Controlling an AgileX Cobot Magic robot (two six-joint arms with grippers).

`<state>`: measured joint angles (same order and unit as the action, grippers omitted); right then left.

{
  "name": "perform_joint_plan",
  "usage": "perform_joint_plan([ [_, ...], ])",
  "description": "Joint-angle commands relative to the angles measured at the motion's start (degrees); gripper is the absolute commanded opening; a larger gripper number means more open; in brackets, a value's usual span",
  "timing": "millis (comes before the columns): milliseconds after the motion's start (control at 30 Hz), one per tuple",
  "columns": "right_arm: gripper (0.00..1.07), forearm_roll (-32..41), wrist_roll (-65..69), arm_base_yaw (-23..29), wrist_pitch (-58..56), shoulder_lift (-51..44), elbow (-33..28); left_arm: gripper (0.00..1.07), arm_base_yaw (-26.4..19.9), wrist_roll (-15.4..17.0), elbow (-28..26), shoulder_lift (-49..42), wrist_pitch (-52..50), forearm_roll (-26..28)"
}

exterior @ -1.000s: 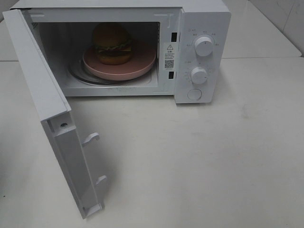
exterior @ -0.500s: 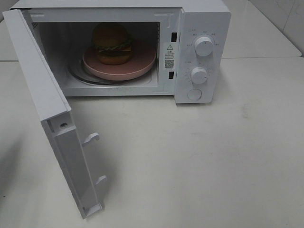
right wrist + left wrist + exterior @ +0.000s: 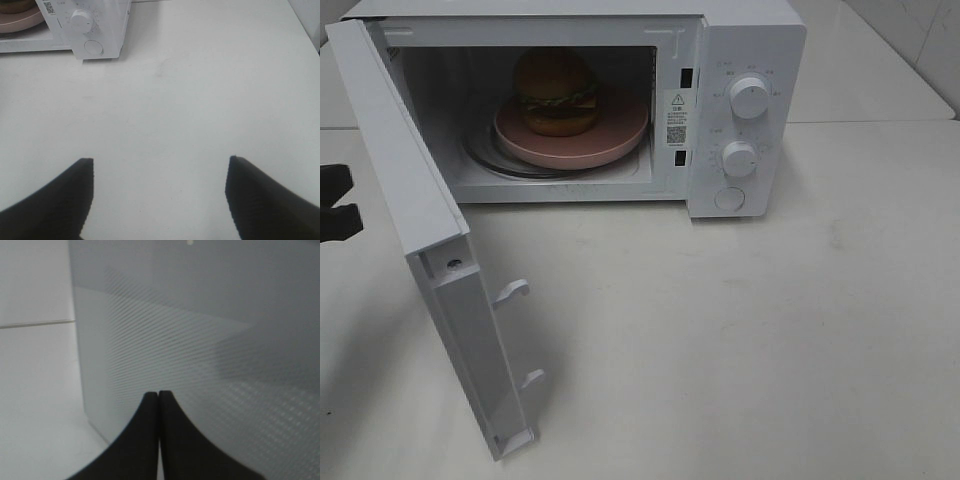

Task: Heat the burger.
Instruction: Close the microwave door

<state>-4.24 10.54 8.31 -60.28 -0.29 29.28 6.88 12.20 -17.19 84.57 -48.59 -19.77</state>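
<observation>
nearest, well clear of the microwave door (image 3: 470, 340) on its inner side, the right gripper (image 3: 160, 160) hangs over bare table (image 3: 770, 330) with its jaws spread wide and nothing between them. it poses no risk where it is.

the door stands swung far out, its two latch hooks (image 3: 512, 290) on the free edge. on the door's outer side sits the left gripper (image 3: 159, 396), fingertips pressed together on nothing and facing the meshed outer panel. whether it touches the panel i cannot tell.

beyond the door's hinge, inside the cavity, the burger (image 3: 556, 92) rests on a pink plate (image 3: 610, 140), which sits off-centre on the glass turntable (image 3: 485, 155), toward the side away from the hinge. past that side are the two knobs (image 3: 750, 98).

the step in hand looks like pushing the door shut, and this is where trouble could come:
- narrow closed tips on a smooth panel may skid along it instead of swinging it.
- a push near the hinge gives poor leverage, so the hooks may stop short of catching and heating would not start.
- a hard shove could slide the whole oven or jolt the burger off its plate.
- if the plate's rim reaches the opening, the door would strike it — i cannot tell from here.
</observation>
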Motion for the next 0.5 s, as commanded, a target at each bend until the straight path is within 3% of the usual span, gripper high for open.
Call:
perform_joint_plan([
  [33, 0.73, 0.0, -0.1, -0.2, 0.7, -1.5, -0.1, 0.0, 2.4, -0.3, -2.1, 0.9, -0.6, 2.2],
  [200, 0.73, 0.0, -0.1, -0.2, 0.7, -1.5, -0.1, 0.0, 7.0, -0.5, -6.0, 4.6, -0.6, 6.2],
  [500, 0.73, 0.0, -0.1, -0.2, 0.7, -1.5, -0.1, 0.0, 14.2, -1.9, -11.3, 9.3, -0.3, 8.7],
])
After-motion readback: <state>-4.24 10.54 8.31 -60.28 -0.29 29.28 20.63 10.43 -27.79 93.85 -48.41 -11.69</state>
